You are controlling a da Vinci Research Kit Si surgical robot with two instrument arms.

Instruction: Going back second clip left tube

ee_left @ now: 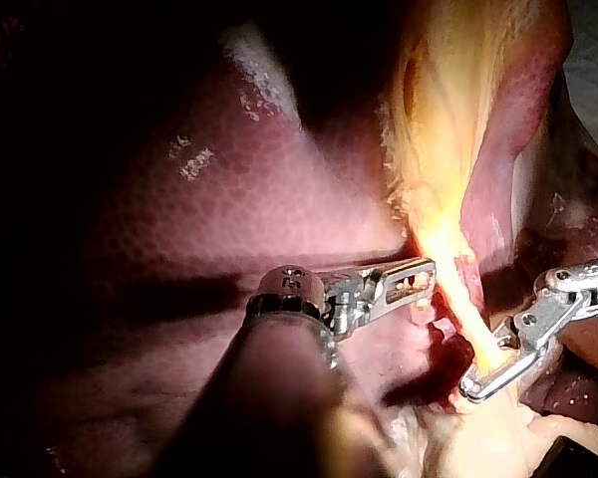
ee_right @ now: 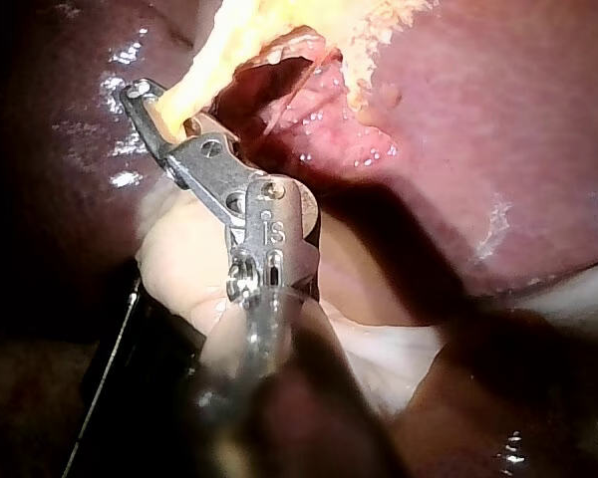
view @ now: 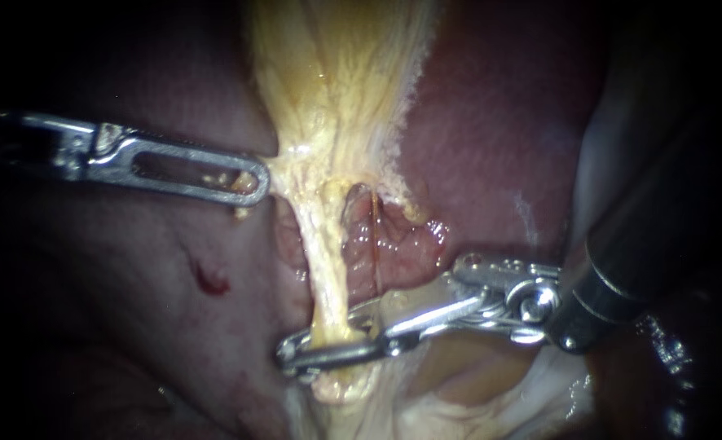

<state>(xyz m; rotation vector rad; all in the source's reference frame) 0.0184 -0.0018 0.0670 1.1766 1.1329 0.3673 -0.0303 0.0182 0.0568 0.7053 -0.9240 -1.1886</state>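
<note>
Endoscope view showed the left tube (view: 326,269), a pale yellow strand, running down from a fan of yellow tissue (view: 336,81) across the liver (view: 491,147). Low on the tube, the right instrument (view: 296,356) had its jaws open around it, one on each side. Higher up, the left instrument (view: 253,183) gripped the fan's edge, jaws closed on it.

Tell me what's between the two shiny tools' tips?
A pale yellow tube stretches between them, from the yellow tissue gripped by the left instrument down to the right instrument. The endoscope view shows it best.
</note>
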